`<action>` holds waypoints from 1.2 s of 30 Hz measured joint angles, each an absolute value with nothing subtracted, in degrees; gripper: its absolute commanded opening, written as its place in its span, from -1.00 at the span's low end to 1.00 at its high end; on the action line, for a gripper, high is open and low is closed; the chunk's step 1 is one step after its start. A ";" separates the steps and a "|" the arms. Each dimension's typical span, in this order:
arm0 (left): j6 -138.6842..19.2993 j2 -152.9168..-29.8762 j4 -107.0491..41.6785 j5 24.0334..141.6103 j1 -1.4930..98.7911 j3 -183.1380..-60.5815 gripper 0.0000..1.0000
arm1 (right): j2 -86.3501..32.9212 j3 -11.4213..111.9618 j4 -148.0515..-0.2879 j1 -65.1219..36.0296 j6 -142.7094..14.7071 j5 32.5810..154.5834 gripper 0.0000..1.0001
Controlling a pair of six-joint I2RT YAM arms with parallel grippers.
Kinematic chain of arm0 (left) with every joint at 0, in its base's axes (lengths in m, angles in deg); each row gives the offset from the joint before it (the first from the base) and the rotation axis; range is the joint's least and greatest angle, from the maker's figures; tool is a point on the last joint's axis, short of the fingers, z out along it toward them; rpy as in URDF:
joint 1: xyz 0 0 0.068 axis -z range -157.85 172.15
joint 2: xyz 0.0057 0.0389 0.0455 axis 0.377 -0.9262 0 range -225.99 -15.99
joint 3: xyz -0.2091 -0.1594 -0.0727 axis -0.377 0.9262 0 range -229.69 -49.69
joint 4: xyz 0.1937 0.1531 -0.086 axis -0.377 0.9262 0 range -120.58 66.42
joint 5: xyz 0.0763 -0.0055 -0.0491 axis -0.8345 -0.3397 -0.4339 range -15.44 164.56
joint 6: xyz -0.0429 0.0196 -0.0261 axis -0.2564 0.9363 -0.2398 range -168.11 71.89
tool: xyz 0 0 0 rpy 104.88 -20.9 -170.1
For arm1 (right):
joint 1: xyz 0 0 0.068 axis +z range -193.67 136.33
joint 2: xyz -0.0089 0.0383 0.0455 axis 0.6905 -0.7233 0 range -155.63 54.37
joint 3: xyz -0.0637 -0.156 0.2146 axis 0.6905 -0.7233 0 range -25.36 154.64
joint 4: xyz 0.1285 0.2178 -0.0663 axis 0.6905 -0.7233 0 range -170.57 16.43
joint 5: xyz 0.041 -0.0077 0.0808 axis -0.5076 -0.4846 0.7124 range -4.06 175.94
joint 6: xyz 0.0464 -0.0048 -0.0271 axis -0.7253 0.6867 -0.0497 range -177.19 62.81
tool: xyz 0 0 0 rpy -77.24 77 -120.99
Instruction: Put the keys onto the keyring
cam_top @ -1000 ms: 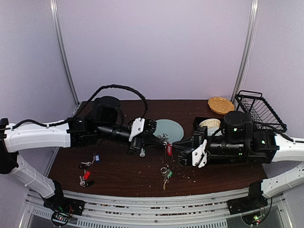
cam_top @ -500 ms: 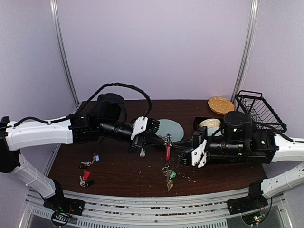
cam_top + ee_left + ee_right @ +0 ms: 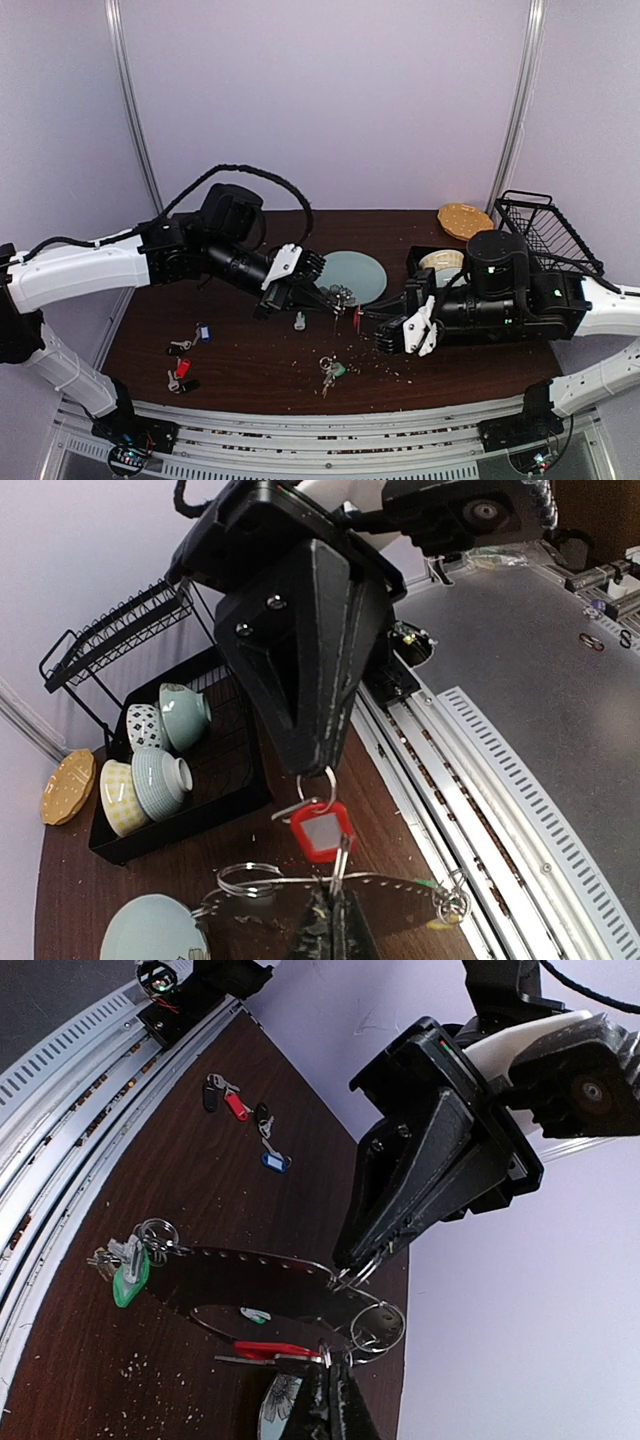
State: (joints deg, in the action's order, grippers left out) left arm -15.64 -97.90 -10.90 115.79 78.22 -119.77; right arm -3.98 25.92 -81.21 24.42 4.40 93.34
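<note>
Keyring (image 3: pixel 250 1254) held above tabletop (image 3: pixel 250 355) betw. both arms, centre of top view. L end effector (image 3: pixel 328 920) clenched on its wire. R end effector (image 3: pixel 328 1390) clenched on split ring of red-tag key (image 3: pixel 320 832). Green-tag key (image 3: pixel 130 1272) hangs at far end. Blue-tag key (image 3: pixel 203 333) on tabletop, lower left.

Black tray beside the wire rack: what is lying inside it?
The left wrist view shows four in the black tray: patterned bowl, green bowl, yellow checked bowl, ribbed pale bowl. From above, the right arm hides the tray except its far left corner and parts of two bowls.
</note>
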 measured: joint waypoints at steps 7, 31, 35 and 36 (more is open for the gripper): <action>-12.21 -100.81 -5.50 117.52 78.22 -123.25 -1.00 | -7.30 30.01 -85.52 25.60 1.97 95.72 -1.00; -11.16 -102.16 -2.83 119.42 78.22 -124.52 -1.00 | -7.74 29.42 -84.14 27.35 0.68 90.08 -1.00; -11.16 -102.16 -2.83 119.47 78.22 -124.52 -1.00 | -7.74 29.38 -84.10 27.35 1.01 90.19 -1.00; -11.21 -102.16 -2.86 119.47 78.22 -124.52 -1.00 | -7.74 29.35 -84.10 27.35 1.10 90.21 -1.00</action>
State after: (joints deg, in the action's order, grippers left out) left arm -11.21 -102.16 -2.86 119.47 78.22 -124.52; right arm -7.74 29.35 -84.10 27.35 1.10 90.21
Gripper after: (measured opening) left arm 0.004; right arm 0.015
